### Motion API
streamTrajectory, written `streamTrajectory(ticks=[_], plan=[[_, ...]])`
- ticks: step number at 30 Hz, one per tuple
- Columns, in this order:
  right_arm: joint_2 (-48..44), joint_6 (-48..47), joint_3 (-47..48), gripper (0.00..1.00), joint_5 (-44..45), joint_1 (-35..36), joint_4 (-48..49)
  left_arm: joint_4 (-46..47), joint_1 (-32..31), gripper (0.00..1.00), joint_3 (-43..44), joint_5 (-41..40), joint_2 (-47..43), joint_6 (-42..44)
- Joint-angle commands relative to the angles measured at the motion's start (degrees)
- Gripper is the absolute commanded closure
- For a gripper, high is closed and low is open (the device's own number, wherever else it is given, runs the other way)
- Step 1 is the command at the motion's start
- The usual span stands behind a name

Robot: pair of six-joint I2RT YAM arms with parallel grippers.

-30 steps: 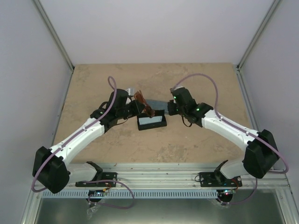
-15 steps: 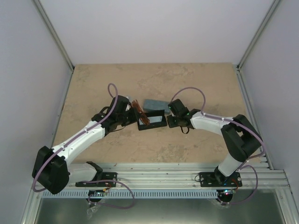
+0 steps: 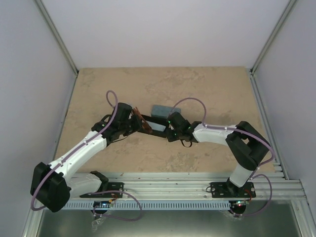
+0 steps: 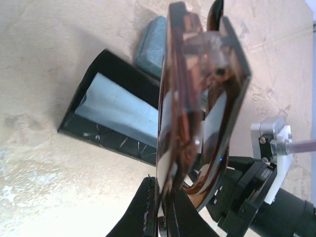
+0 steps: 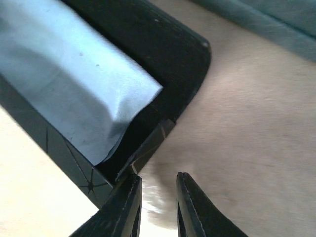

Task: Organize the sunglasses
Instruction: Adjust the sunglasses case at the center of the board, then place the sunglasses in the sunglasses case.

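The brown-framed sunglasses [image 4: 197, 98] are folded and held upright in my left gripper [image 4: 165, 212], which is shut on their lower edge. They hang just above the open black case [image 4: 94, 126], which has a light-blue cloth [image 4: 123, 111] lying inside. From above, the sunglasses [image 3: 143, 120] and left gripper [image 3: 138, 124] sit at the case's left end [image 3: 156, 129]. My right gripper [image 5: 157, 197] is low at the case's right corner [image 5: 163, 54], open a little, with only table between its fingers. Its left finger [image 5: 123, 207] touches the case's flap.
A closed grey-blue case [image 3: 164, 109] lies just behind the black one, also seen in the left wrist view [image 4: 150, 47] and the right wrist view [image 5: 266, 19]. The right arm's wrist [image 4: 256, 197] is close beside the sunglasses. White walls enclose the table.
The right arm has swung left and down to the black case's right end. The left gripper has shifted slightly down and left with the sunglasses. The case now lies slightly further left between the two grippers.
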Motion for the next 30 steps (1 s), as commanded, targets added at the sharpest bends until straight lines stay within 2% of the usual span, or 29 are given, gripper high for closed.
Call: streamTrajectory(ticks=[1, 7, 11, 16, 22, 30], plan=[[2.0, 6.5, 0.2, 0.78, -2.0, 3.2, 5.5, -3.6, 0.8, 1.0, -0.9, -3.2, -2.0, -3.1], [7.1, 8.7, 5.7, 0.78, -2.7, 7.9, 8.0, -5.0, 1.6, 1.0, -1.1, -4.1, -1.5, -6.1], [6.5, 9.4, 5.0, 0.77, -5.0, 8.3, 10.8, -6.3, 2.3, 1.0, -0.4, -4.6, -0.1, -8.0], [-3.1, 10.8, -3.3, 0.74, -1.2, 8.3, 13.5, -8.6, 2.5, 1.0, 3.6, -3.3, 4.8, -9.2], [-15.2, 11.9, -12.3, 0.72, 6.5, 8.1, 11.6, -18.8, 2.5, 1.0, 16.2, -0.3, 16.9, -4.9], [-25.7, 10.4, -16.8, 0.69, 12.9, 6.8, 8.2, -26.7, 2.5, 1.0, 25.9, 5.2, 27.9, -8.8]])
